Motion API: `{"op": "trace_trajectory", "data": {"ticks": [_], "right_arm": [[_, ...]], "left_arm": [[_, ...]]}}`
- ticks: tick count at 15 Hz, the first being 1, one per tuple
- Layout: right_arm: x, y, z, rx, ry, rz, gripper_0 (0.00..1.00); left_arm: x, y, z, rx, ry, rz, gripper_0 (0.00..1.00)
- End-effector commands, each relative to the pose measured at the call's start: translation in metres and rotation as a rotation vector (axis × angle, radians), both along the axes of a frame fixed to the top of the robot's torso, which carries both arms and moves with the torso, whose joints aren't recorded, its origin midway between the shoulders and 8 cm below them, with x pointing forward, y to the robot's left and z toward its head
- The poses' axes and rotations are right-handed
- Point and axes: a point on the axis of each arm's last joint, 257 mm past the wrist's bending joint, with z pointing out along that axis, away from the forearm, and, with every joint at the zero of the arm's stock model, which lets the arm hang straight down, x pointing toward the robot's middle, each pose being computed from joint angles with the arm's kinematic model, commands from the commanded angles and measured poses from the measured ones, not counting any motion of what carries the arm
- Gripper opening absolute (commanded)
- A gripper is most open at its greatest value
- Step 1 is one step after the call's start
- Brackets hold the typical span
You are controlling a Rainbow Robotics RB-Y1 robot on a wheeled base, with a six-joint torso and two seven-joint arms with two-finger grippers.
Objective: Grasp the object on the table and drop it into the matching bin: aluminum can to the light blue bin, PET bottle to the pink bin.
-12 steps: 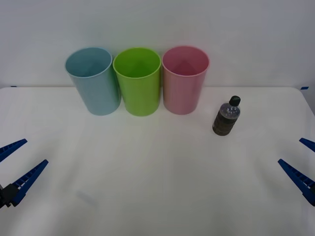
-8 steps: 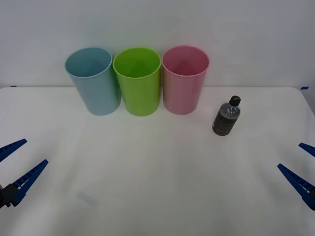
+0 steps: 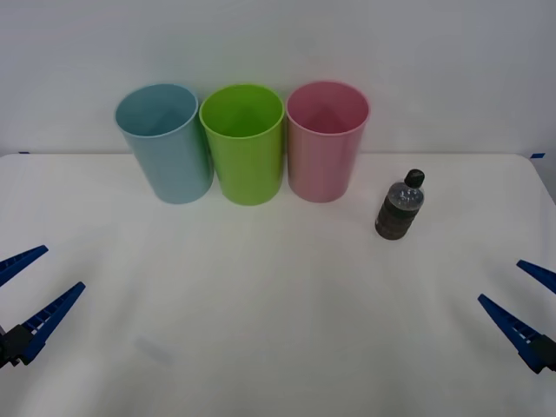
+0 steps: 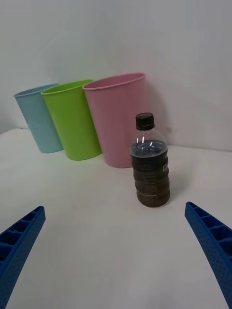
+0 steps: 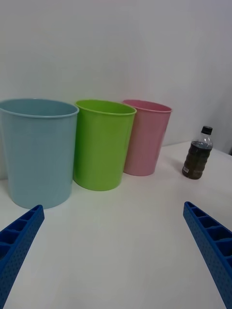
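The PET bottle point(image 3: 400, 207) point(image 4: 151, 161) point(image 5: 197, 154), small with a black cap and a dark brown body, stands upright on the white table point(image 3: 278, 295), just right of the pink bin point(image 3: 327, 143) point(image 4: 118, 120) point(image 5: 145, 137). The light blue bin point(image 3: 165, 143) point(image 4: 38, 118) point(image 5: 38, 149) is the leftmost of the row at the back. Low at the table's right edge, my right gripper point(image 3: 521, 300) point(image 4: 115, 208) is open and faces the bottle from a distance. At the left edge, my left gripper point(image 3: 35, 291) point(image 5: 113, 206) is open and holds nothing.
A green bin point(image 3: 243, 143) point(image 4: 72, 120) point(image 5: 101, 145) stands between the light blue and pink bins, all three close together before a white wall. White tabletop stretches between the grippers and the bins.
My right gripper has crept a little inward from the table's right edge, toward the bottle. The left gripper, the bottle and the bins have stayed put.
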Motion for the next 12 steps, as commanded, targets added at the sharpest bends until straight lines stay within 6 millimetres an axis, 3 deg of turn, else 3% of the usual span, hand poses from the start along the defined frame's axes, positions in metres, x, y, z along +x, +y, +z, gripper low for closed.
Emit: {"op": "trace_trajectory", "data": {"ticks": [1, 12], "right_arm": [[0.011, 0.005, -0.006, -0.007, 0.0, -0.022, 1.0], [0.062, 0.02, -0.032, -0.097, -0.01, -0.156, 1.0]], "left_arm": [[0.0, 0.0, 0.0, 0.0, 0.0, 0.0, 1.0], [0.0, 0.0, 0.0, 0.0, 0.0, 0.0, 1.0]]}}
